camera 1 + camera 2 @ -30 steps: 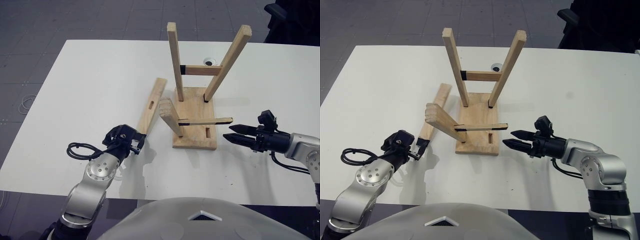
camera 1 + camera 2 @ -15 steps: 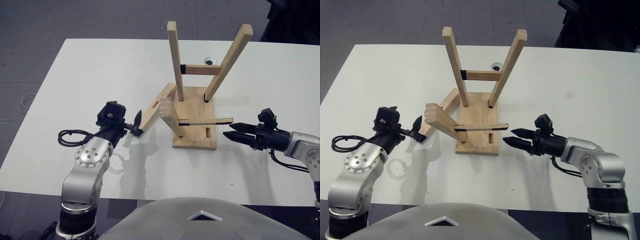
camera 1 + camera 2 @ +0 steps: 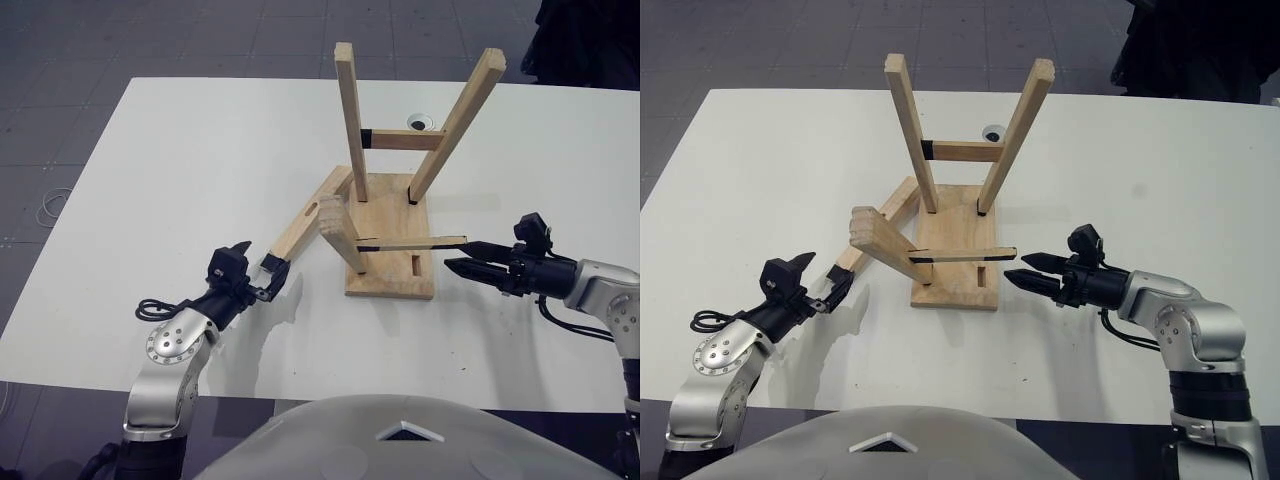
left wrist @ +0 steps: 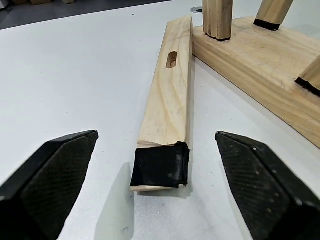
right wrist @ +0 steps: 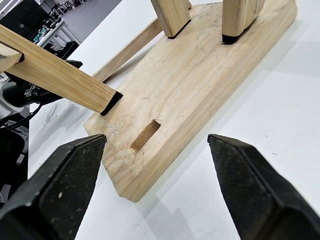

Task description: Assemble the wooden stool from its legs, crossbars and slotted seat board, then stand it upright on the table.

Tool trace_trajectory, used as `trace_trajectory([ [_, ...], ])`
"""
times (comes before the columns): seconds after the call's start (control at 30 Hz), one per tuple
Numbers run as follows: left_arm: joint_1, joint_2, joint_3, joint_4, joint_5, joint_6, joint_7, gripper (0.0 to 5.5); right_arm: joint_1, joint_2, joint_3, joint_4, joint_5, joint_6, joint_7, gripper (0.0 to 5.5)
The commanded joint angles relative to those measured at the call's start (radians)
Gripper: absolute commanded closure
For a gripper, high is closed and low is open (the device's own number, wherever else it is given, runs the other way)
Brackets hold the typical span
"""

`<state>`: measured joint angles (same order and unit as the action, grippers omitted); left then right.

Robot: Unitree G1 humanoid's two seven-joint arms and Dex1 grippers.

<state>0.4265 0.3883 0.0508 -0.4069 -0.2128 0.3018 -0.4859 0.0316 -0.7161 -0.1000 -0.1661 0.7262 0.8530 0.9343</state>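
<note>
Leg [image 3: 305,215], probably stiff and light, is lying between the spread fingers of left gripper [image 3: 258,272]; gripping its taped near end seems best. Right gripper [image 3: 456,254] is gaping too.

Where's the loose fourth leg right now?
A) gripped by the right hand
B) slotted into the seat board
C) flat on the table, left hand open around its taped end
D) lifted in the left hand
C: the loose leg lies on the table beside the seat board, the open left hand straddling its black-taped end without touching.
</note>
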Motion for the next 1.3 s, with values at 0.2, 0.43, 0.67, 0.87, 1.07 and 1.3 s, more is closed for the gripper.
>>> trace_trajectory([
  [0.2, -0.076, 0.005, -0.026, 0.285, 0.031, -0.176, -0.075, 1.16, -0.005, -0.004, -0.001, -0.005, -0.014, -0.002, 0.002, 1.76],
  [0.43, -0.135, -0.048, -0.051, 0.421, -0.048, -0.238, -0.157, 1.37, -0.023, -0.01, 0.009, 0.007, -0.025, -0.001, 0.014, 1.76],
  [0.67, -0.091, -0.007, -0.087, 0.441, -0.042, -0.238, -0.211, 2.37, -0.033, -0.006, 0.009, 0.017, -0.031, -0.002, 0.013, 1.76],
  [0.87, -0.099, -0.002, -0.066, 0.461, -0.018, -0.268, -0.163, 3.22, -0.032, -0.008, 0.005, 0.015, -0.028, 0.002, 0.011, 1.76],
  [1.07, -0.107, -0.026, -0.023, 0.45, -0.017, -0.323, -0.093, 3.44, -0.022, -0.005, 0.005, 0.012, -0.03, -0.001, 0.008, 1.76],
  [1.3, -0.139, -0.025, 0.092, 0.377, -0.046, -0.312, 0.021, 3.44, -0.041, 0.001, -0.009, 0.03, -0.028, 0.0, -0.006, 1.76],
])
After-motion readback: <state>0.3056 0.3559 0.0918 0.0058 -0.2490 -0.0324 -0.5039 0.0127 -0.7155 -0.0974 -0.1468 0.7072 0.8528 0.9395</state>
